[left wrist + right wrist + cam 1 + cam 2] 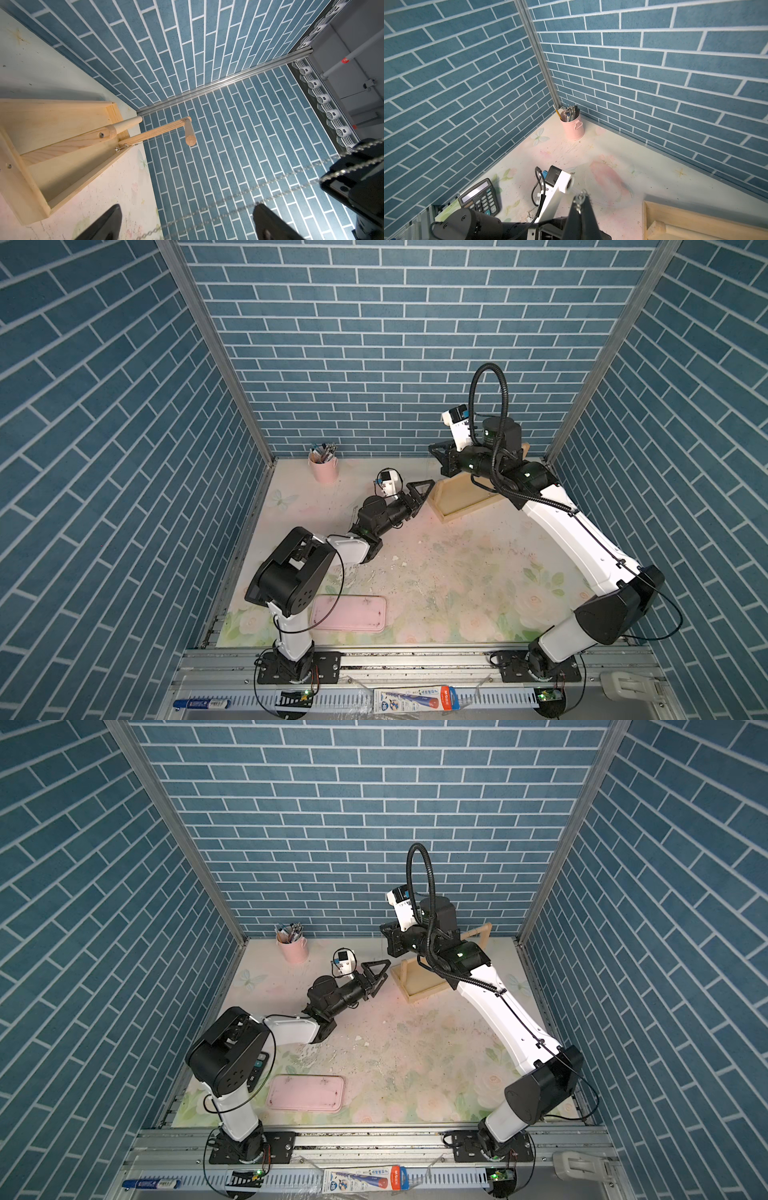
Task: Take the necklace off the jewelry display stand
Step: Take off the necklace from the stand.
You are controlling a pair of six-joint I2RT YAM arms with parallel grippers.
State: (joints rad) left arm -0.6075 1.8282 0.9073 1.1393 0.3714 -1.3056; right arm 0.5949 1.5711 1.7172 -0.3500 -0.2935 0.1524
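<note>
I see the right gripper (433,448) raised over the far part of the tabletop (415,572). It hangs above the end of the jewelry display stand (461,499) that faces the left edge. Its jaws are pinched together on the necklace (342,171). In the right wrist view a small ring or clasp of the chain sits right at the closed tips.

From that grip, two strands of chain run slack through the air. In the left wrist view they cross between the fingers (110,222) of the left gripper (428,490) without touching either one. That gripper is spread wide and holds nothing. In both top views it hangs in the air, just beside the stand's tray base, at the corner nearest the middle of the tabletop.

The stand itself sits by the far edge, toward the far right corner, partly under the right arm.

In the left wrist view a much finer strand runs along one upright post toward the end of the top bar (189,133). A small pendant (117,149) lies at the foot of that post, against the tray rim. I cannot tell whether this strand is looped over the bar or only lying against it.
</note>
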